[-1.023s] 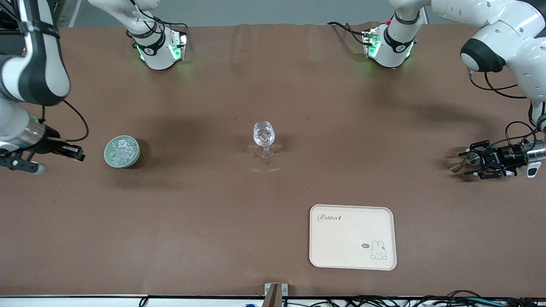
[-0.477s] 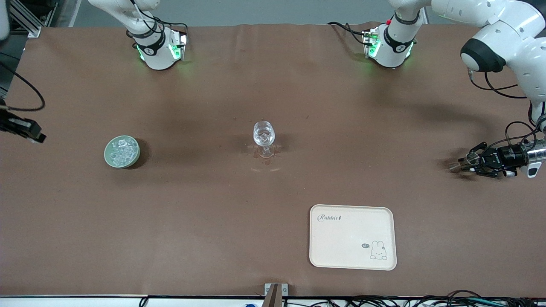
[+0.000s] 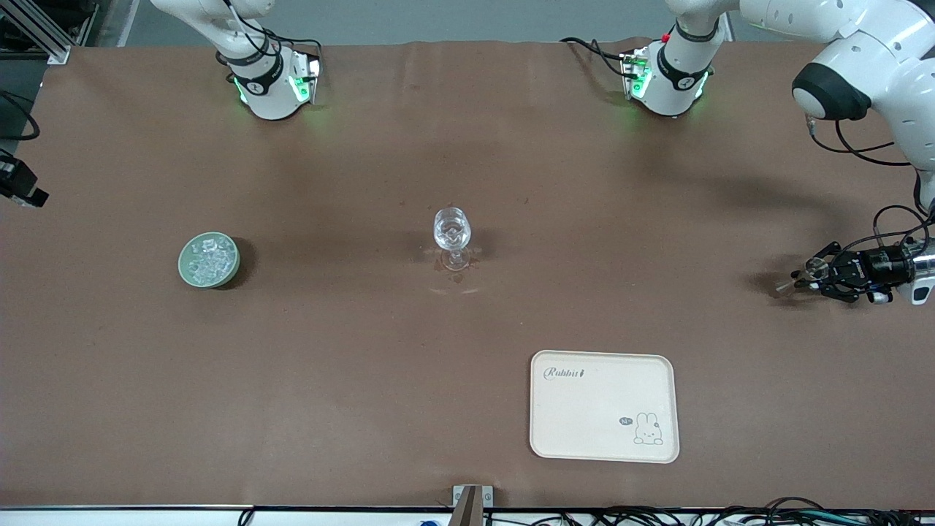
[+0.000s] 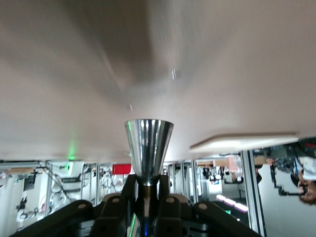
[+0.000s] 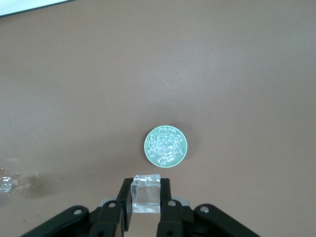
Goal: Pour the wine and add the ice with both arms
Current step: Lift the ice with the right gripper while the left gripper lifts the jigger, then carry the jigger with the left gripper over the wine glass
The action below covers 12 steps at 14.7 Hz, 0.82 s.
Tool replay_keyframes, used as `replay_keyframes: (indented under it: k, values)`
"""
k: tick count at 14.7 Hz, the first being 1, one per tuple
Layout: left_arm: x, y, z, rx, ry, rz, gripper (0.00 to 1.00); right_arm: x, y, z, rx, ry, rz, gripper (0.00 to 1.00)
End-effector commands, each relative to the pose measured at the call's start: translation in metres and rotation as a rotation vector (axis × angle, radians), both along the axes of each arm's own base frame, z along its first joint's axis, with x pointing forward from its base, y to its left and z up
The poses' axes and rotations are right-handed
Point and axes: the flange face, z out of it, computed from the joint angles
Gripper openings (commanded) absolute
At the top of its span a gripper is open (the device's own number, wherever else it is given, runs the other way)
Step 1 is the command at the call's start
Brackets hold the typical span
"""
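Note:
A clear stemmed glass (image 3: pixel 453 237) stands mid-table; it also shows in the right wrist view (image 5: pixel 7 183). A green bowl (image 3: pixel 184 272) holds a heap of ice (image 3: pixel 210 260) toward the right arm's end. In the right wrist view my right gripper (image 5: pixel 146 191) is shut on one clear ice cube (image 5: pixel 146 195), high over the bowl (image 5: pixel 148 137) of ice (image 5: pixel 167 146). My left gripper (image 3: pixel 807 277) is low over the table at the left arm's end, shut on a small metal cone cup (image 3: pixel 798 279). The left wrist view shows the cup (image 4: pixel 148 145) by its narrow base between the fingers (image 4: pixel 123 190).
A cream tray (image 3: pixel 604 406) with a rabbit print lies nearer the front camera than the glass, toward the left arm's end; its edge shows in the left wrist view (image 4: pixel 242 142). Only a black part of the right arm (image 3: pixel 18 183) shows at the front view's edge.
The right arm has risen away from beside the bowl, almost out of the front view. The left gripper's fingers, spread wide before, have closed on the metal cup.

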Motion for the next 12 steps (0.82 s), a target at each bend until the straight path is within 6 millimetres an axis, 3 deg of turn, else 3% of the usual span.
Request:
replay_keyframes:
  k: [1, 4, 7, 10, 12]
  values:
    - [0.016, -0.021, 0.040, -0.045, 0.004, -0.007, 0.00, -0.001, 0.005, 0.001, 0.005, -0.003, 0.012, 0.01]
    - [0.042, -0.070, 0.083, -0.065, 0.007, -0.066, 0.00, -0.001, 0.008, 0.001, 0.005, -0.004, 0.017, 0.01]
    - [0.057, -0.110, 0.111, -0.072, 0.048, -0.066, 0.00, 0.000, 0.008, 0.002, 0.009, -0.009, 0.018, 0.01]
    - [0.062, -0.168, 0.143, -0.020, 0.076, -0.086, 0.00, 0.000, 0.008, 0.002, 0.011, -0.008, 0.018, 0.01]
    - [0.049, -0.190, 0.160, -0.011, 0.069, -0.046, 0.00, 0.000, 0.008, 0.002, 0.011, -0.008, 0.018, 0.01]
